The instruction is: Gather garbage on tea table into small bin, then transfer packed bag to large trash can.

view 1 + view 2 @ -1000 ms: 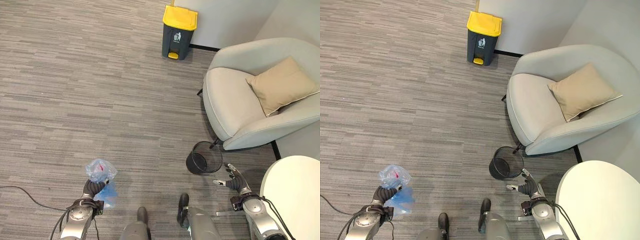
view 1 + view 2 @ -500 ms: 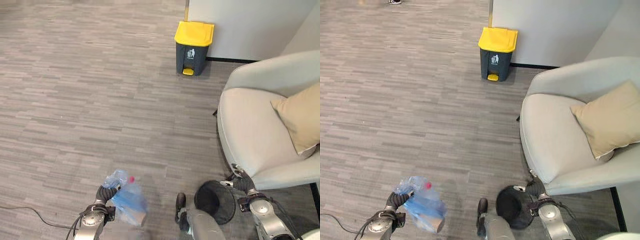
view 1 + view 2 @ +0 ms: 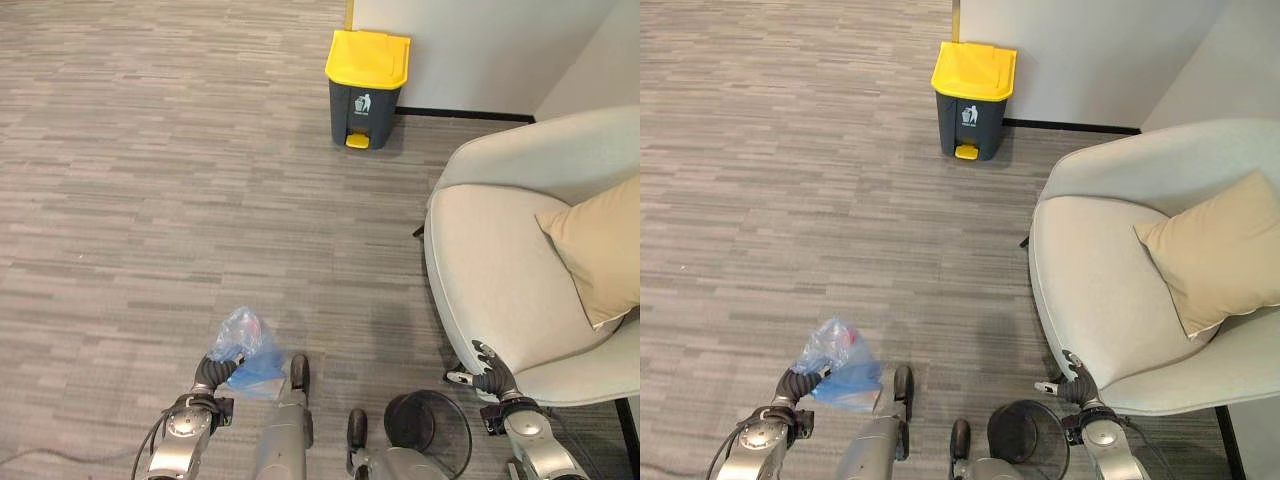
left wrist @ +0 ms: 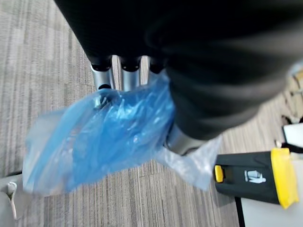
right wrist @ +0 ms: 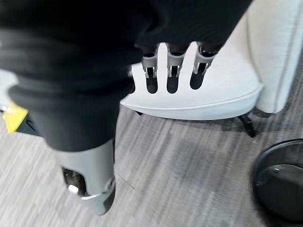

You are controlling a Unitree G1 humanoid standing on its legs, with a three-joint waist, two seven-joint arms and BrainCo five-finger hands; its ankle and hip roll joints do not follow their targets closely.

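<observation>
Grey striped carpet covers the floor of a room seen from above, with a pale wall at the far edge.

Nearest, on the robot's left side, the left robot hand [image 3: 218,371] has its fingers curled round the gathered neck of a blue plastic bag [image 3: 243,348], which hangs just off the floor. Its wrist view shows silver fingers [image 4: 101,75] pressed into crumpled, translucent blue film, with something red faintly visible inside from overhead. On the robot's right side, the right robot hand [image 3: 1077,389] holds nothing; its fingers are loosely extended close beside the front edge of a light grey armchair [image 3: 500,290]. A small black wire bin [image 3: 428,432] stands on the floor between the two arms, near that right hand, and looks empty.

Further off, a tan cushion [image 3: 598,244] rests on the armchair's seat. Farthest away, against the wall, stands the large trash can [image 3: 366,88], dark grey with a shut yellow lid and a yellow pedal at its base.

The bag looks light, soft and shapeless, so it will likely swing and sag. Its thin film may slip or tear; the bunched neck is the safest place to hold it.
</observation>
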